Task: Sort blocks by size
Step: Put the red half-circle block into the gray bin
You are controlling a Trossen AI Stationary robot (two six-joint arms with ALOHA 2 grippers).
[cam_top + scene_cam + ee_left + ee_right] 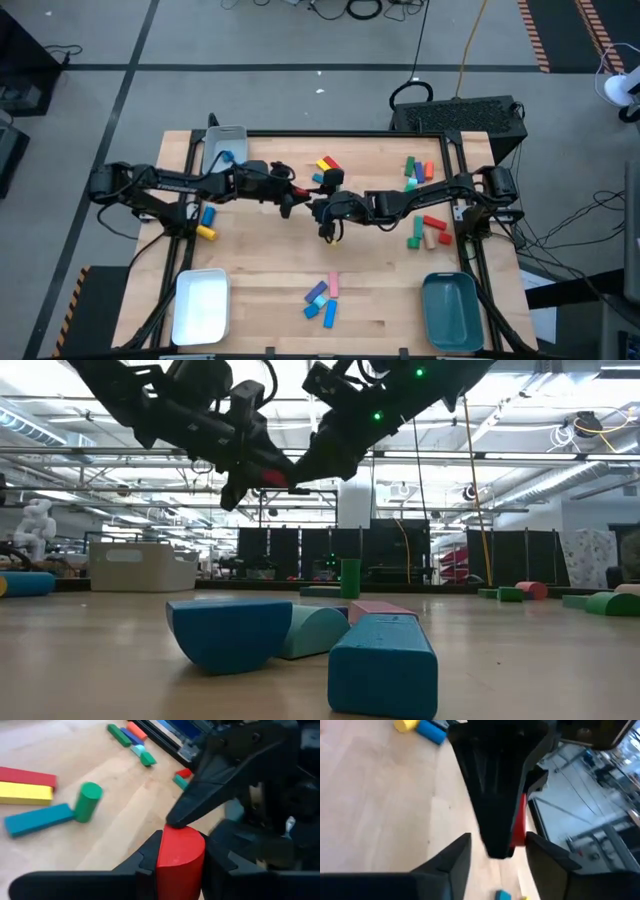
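Observation:
My left gripper (180,865) is over the table's middle (298,203) and is shut on a red block with a rounded end (181,851). The block also shows in the low view (272,478) and in the right wrist view (520,820). My right gripper (497,852) faces it from the right (322,210), open. Its two fingers stand on either side of the red block and of one left finger. Both grippers are high above the table in the low view. Other blocks lie scattered on the table. My left gripper pinches the red block's two flat sides (165,865) between its two fingers. The rounded end sticks out past the fingertips. The block is lifted clear of the table. My right gripper has one fingertip (176,820) at the block's rounded end; I cannot tell whether it touches.
A grey tray (226,140) stands at the far left, a white tray (202,305) at the near left and a teal tray (450,308) at the near right. Blocks lie at the far middle (327,166), at the right (424,200), at the near middle (322,298) and at the left (207,222).

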